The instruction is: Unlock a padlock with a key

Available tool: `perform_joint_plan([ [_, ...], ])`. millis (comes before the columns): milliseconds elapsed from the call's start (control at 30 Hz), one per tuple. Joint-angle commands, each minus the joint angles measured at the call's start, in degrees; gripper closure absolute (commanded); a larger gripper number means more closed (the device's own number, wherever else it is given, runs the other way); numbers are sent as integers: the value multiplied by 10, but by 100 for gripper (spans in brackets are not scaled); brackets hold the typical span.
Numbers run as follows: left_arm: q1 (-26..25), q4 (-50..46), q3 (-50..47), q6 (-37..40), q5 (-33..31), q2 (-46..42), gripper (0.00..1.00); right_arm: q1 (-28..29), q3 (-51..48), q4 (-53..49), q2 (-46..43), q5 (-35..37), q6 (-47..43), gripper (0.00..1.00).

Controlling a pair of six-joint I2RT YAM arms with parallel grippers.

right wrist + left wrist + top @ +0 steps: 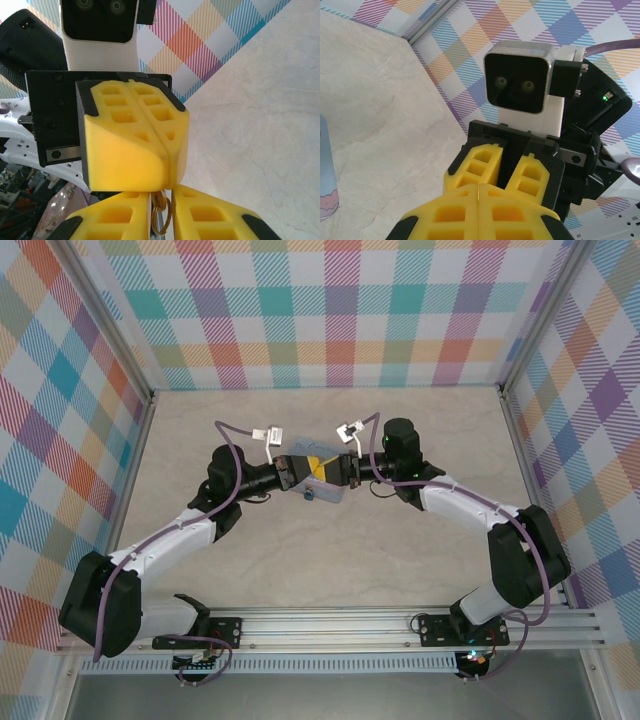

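Left gripper (pixel 166 156) clamped shut, right gripper (pixel 161 200) slightly open at a brass ring (pixel 163 216), grip on it unclear, tips meeting above tin (pixel 325 170), presumably to pass key from right to left.

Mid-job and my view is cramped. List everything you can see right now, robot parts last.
table: one, beige marble-look, inside the enclosure.
walls: three, pastel plaid, at left, back and right.
tin: one, pale blue, lying near the middle of the table.
ring: one, gold-coloured, with a thin silvery piece, in the gap of the right pincer; too small to identify further.
wrist cameras: two, white, on brackets at the wrists.
base rail: one, silver, along the near edge.
arms: two, white and black, bent inward above the tin.
left pincer: one, yellow, fingers shut.
right pincer: one, yellow, fingers slightly apart; grip on the ring unclear.
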Motion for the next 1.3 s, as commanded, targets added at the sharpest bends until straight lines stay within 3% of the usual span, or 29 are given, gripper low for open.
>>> perform_joint_plan([
  [0,-6,10,20,12,9,-12,100,-5,-14,58,-8,-24,29,78],
  [1267,-8,13,20,12,2,-7,100,-10,-22,93,-14,-1,52,83],
])
